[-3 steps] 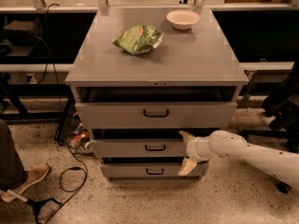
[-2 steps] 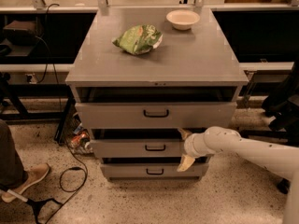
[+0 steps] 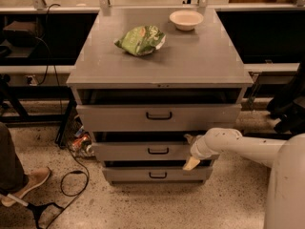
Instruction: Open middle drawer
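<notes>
The middle drawer (image 3: 143, 151) is a grey flat front with a small black loop handle (image 3: 158, 150), set between the taller top drawer (image 3: 159, 117) and the shorter bottom drawer (image 3: 155, 174). It stands out a little from the cabinet, with a dark gap above it. My gripper (image 3: 190, 151) is at the right part of this front, right of the handle. It is open, with one finger (image 3: 188, 138) at the front's top edge and the other finger (image 3: 191, 164) at its bottom edge. The white arm reaches in from the right.
The top drawer is pulled out slightly under the grey cabinet top (image 3: 190, 61), which bears a green bag (image 3: 140, 39) and a white bowl (image 3: 186, 19). A person's foot (image 3: 24, 185) and a cable (image 3: 71, 185) lie on the floor at left. There is clutter (image 3: 81, 143) beside the cabinet.
My arm has shifted slightly left toward the cabinet, with the gripper staying at the right part of the middle drawer front. The drawers look unchanged.
</notes>
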You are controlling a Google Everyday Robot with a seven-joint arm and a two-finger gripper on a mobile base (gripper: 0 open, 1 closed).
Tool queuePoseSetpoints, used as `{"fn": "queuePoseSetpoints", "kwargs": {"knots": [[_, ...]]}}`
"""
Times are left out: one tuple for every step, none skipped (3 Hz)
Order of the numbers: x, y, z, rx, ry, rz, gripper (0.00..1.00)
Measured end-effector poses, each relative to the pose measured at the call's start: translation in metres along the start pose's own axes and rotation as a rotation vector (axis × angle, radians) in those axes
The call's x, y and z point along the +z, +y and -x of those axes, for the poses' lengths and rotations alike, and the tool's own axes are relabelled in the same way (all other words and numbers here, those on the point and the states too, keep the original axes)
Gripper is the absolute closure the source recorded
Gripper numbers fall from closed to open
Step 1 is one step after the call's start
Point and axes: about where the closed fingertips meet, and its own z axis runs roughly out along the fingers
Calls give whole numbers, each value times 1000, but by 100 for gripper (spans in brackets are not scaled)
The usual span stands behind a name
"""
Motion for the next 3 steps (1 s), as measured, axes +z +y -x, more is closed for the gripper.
{"fn": "queuePoseSetpoints", "kwargs": {"knots": [[5,20,-32,68,15,63,50],[-1,18,-30,68,15,63,72],[-6,16,-28,68,15,63,95]]}}
